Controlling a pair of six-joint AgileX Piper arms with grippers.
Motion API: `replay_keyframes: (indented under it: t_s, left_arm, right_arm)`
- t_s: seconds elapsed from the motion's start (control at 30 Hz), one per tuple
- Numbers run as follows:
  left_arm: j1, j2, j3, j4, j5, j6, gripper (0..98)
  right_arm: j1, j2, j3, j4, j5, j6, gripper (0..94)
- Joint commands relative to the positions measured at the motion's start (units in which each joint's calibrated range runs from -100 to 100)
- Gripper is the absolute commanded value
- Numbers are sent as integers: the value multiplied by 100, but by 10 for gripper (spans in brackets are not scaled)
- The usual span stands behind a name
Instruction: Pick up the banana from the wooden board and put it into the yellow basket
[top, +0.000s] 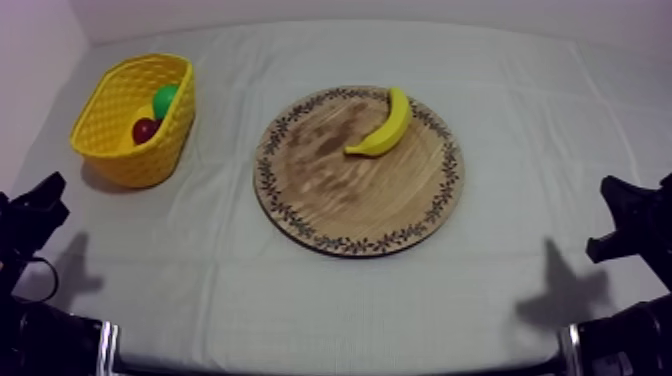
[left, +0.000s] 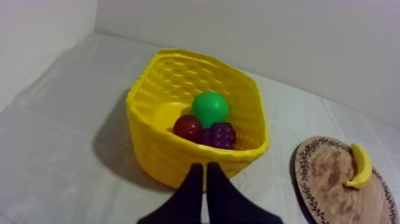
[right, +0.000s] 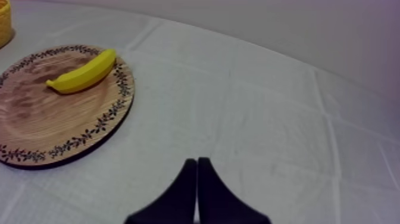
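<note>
Banana (top: 383, 124): lying on upper right part of wooden board (top: 350, 215), mid-frame, untouched. Yellow basket (top: 135, 160): upper left, holding green fruit (top: 166, 98), small red fruit (top: 145, 129), grapes (left: 221, 134). Left gripper (left: 205, 170): fingers pressed together, empty, near basket wall. Right gripper (right: 197, 162): fingers pressed together, empty, over cloth (right: 268, 119) beside board

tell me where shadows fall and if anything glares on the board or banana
Top view: the basket shadows the cloth at its near left, left arm and right arm cast grey shadows, no glare on the board. Left wrist view: basket's shadow falls away from the board. Right wrist view: banana evenly lit, thin shadow under the board's near edge.
</note>
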Motion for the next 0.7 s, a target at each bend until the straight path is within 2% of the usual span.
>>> replay_keyframes:
  t_s: [0.0,0.3,0.47,0.6,0.67]
  left_arm:
    - [0,0,-2,1,3,2,1]
    - [18,0,-2,1,3,-2,1]
    - [260,0,-2,1,3,-6,1]
    - [551,0,-2,-3,3,-489,1]
    - [672,0,-9,-1,32,-602,1]
  right_arm:
    - [0,0,5,-2,-2,-2,2]
    - [0,0,5,-2,-2,-2,2]
    - [0,0,5,-2,-2,-2,2]
    - [0,0,5,-2,-2,-2,2]
    - [0,0,5,-2,-2,-2,2]
